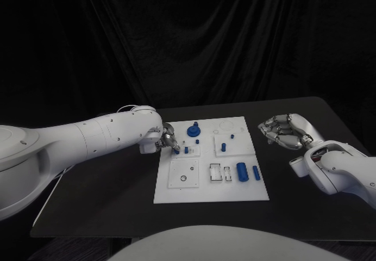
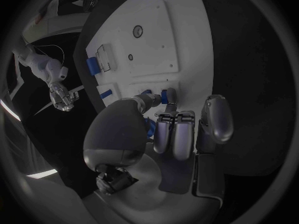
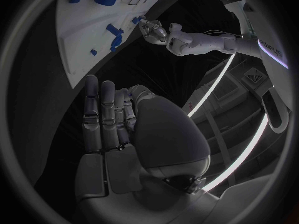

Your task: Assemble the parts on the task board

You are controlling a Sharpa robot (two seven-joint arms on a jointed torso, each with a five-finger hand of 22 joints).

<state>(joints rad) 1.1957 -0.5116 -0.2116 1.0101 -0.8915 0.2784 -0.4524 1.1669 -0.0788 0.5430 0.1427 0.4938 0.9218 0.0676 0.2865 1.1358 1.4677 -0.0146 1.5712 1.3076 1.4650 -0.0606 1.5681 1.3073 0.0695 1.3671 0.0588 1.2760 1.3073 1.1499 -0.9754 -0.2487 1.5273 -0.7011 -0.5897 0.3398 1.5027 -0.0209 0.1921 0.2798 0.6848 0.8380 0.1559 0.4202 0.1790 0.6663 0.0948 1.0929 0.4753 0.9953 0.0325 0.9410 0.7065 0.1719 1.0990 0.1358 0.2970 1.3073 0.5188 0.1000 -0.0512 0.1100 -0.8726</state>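
Observation:
The white task board (image 1: 205, 190) lies mid-table. On it are a blue gear-like part (image 1: 193, 130), a short peg (image 1: 223, 145), two blue cylinders (image 1: 243, 171) by open slots, and two small pegs (image 1: 177, 148) near its left edge. My left hand (image 1: 167, 140) hovers over that left edge with its fingers curled; in the left wrist view its fingertips (image 2: 174, 122) and thumb sit right at the small pegs (image 2: 164, 95), and I cannot tell whether they pinch one. My right hand (image 1: 283, 132) hangs right of the board, fingers curled in, holding nothing. The right wrist view shows the board (image 3: 74, 45) and my left hand (image 3: 152, 31).
A square white plate with a round hole (image 1: 184, 176) and empty rectangular slots (image 1: 215, 173) sit on the board's near half. The black table (image 1: 102, 206) extends around the board on all sides, and a black curtain hangs behind.

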